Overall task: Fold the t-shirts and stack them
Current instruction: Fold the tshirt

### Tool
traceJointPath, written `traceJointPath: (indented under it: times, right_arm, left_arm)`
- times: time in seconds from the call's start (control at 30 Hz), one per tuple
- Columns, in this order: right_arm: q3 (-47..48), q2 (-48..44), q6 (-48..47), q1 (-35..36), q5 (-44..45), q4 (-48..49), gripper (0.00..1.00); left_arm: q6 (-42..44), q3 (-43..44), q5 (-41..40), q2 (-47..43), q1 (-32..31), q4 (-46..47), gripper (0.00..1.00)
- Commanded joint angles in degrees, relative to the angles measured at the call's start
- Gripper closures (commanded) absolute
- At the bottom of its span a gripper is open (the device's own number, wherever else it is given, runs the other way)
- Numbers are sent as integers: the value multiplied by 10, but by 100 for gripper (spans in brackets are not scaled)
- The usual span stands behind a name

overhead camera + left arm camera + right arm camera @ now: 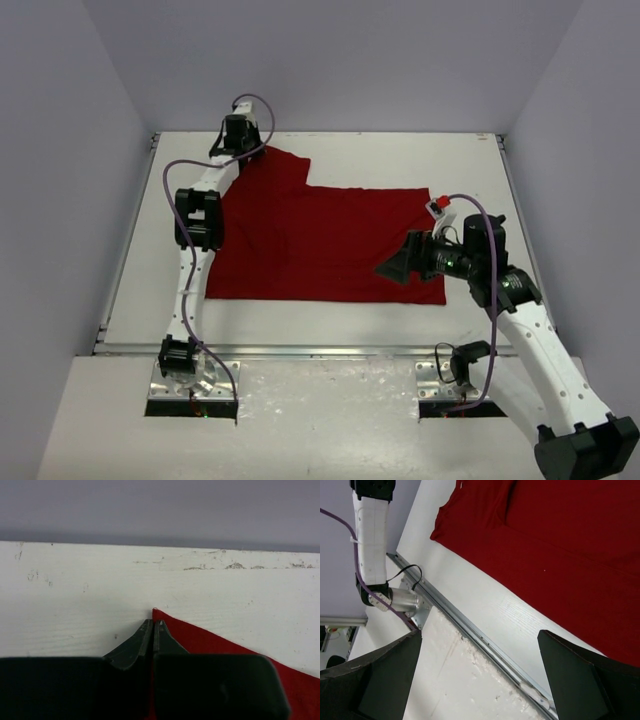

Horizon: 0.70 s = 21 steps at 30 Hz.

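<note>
Lying flat on the white table, the deep-red t-shirt is seen spread across the centre of the top view, w/ a squared flap of cloth sticking out toward 11 o'clock and the long near hem run along the 6 o'clock side, just inside the table's near edge. The L gripper is found at that 11 o'clock flap. In the L wrist view its two dark fingers are pressed together, tips touching. The pointed corner of the red cloth is shown poking out just past them, w/ a red sliver seen btwn the finger bodies lower down, so the corner is read as pinched. The L arm is stretched from its base at 7 o'clock along the shirt's 9 o'clock edge, w/ a purple cable looped beside it. The R gripper is positioned above the shirt's 4 o'clock corner, its fingers spread wide apart and seen clear of the cloth. Btwn them, in the R wrist view, bare table and the metal rail at the near edge are shown, w/ red cloth filling the 1 o'clock part of that view.
</note>
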Motion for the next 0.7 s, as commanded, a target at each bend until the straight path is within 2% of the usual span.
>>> traceJointPath:
  times: [0.0, 0.1, 0.13, 0.23, 0.33, 0.37, 0.4, 0.5, 0.53, 0.57, 0.67]
  right_arm:
    - [12, 17, -7, 3, 15, 35, 1]
    - [28, 69, -13, 2, 48, 46, 1]
    - [45, 105, -14, 2, 91, 39, 1]
    - [83, 169, -15, 1, 167, 19, 1]
    - [146, 263, -15, -1, 258, 15, 1]
    - [163, 324, -16, -11, 291, 14, 1]
    - [183, 357, -14, -22, 296, 10, 1]
    - [268, 494, -8, -66, 303, 10, 1]
    - [335, 530, -16, -73, 313, -10, 1]
    - [374, 605, -27, -81, 325, -29, 1]
    - [519, 705, -65, -93, 415, -85, 1]
  left_arm:
    - [-13, -19, -2, -78, -11, 42, 100]
    - [-24, -57, -24, -153, -13, 47, 100]
    - [-30, -97, -27, -176, -13, 73, 100]
    - [-39, -145, -17, -244, -13, 81, 100]
    - [-45, -175, 0, -289, -13, 68, 100]
    - [-47, -182, 3, -308, -13, 62, 100]
    - [-50, -191, 8, -319, -13, 60, 100]
    - [-64, -252, 2, -367, -17, 35, 100]
    - [-69, -284, -9, -380, -17, 36, 100]
    - [-82, -299, -10, -403, -18, 38, 100]
    - [-100, -330, -10, -427, -20, 31, 100]
